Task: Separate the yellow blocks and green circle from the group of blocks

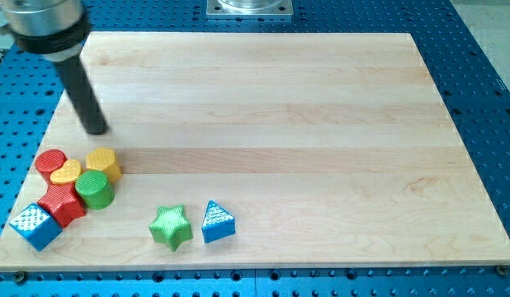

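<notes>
My tip (pixel 97 129) (a bare rod, no jaws) stands upper left, just above the cluster. The yellow blocks (pixel 102 162) and green circle (pixel 95 189) look light, rigid, slippery; push their flat sides.

Loads of open wooden board (pixel 304 107) across the middle, right side and far edge, nothing in the way there. Tight at the near left corner though: red circle (pixel 50 162), yellow heart (pixel 68 172), yellow block (pixel 103 163), green circle (pixel 95 189), red star (pixel 62 203) and blue cube (pixel 35 224) packed touching, no gap to slip through. Clear strip between that cluster and my tip (pixel 97 129) just beyond it. Green star (pixel 172 226) and blue triangle (pixel 218 221) side by side near the front edge, with a passable gap left of them.
</notes>
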Available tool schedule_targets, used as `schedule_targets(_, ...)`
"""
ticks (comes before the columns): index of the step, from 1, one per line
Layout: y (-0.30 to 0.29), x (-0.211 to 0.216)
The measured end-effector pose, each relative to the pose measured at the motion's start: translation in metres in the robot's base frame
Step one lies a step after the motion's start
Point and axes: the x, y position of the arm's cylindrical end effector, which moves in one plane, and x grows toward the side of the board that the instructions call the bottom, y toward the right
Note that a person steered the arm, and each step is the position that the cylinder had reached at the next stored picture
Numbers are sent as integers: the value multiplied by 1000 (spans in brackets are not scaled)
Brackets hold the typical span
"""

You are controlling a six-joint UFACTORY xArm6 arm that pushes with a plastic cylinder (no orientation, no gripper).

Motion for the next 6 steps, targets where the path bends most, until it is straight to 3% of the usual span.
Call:
schedule_targets(1, -51, 35)
schedule_targets(2, -52, 37)
schedule_targets(4, -15, 98)
schedule_targets(5, 42, 98)
schedule_targets(6, 13, 98)
